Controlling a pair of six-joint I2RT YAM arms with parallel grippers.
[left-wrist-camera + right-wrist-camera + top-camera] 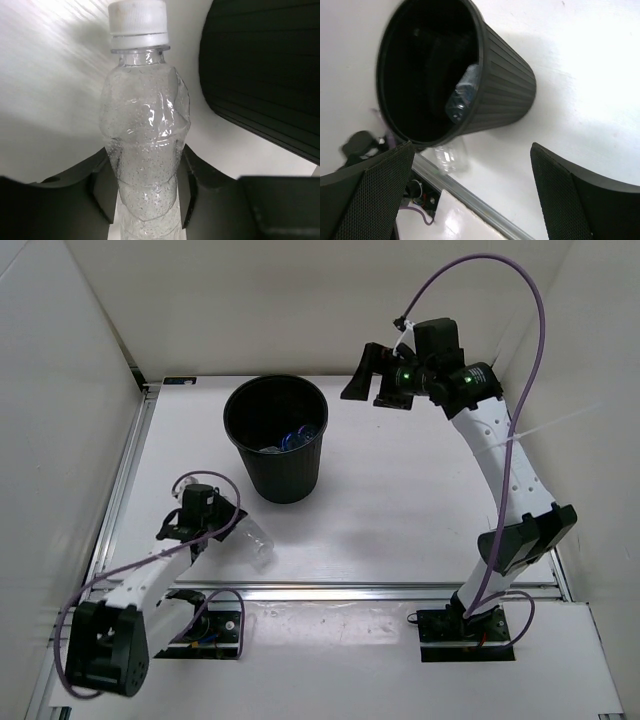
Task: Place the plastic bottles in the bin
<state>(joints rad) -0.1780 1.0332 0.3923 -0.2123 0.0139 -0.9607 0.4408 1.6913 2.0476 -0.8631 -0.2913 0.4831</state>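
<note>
The left hand [222, 528] is clenched on the plain clear bottle [256, 546], at 7 o'clock from the bin [285, 472] on the white desk [400, 510]. Only the left wrist view shows the bottle's surface: thin, dented, crinkled plastic beaded with droplets, topped by a ribbed white cap, with a black finger [102, 192] pressed to each side of its lower body. Whether it rests on the desk or is lifted, I cannot tell.

The bin is a black bucket, round and tapered, with fine ribs down its wall. The top view shows bottles inside, one with a blue label [296, 437]. The right wrist view looks into the mouth at a slant and shows just one bottle leaning on the inner wall.

The right hand [367, 395] hangs at 2 o'clock from the bin, released and holding nothing, its mesh-textured fingers spread wide.
</note>
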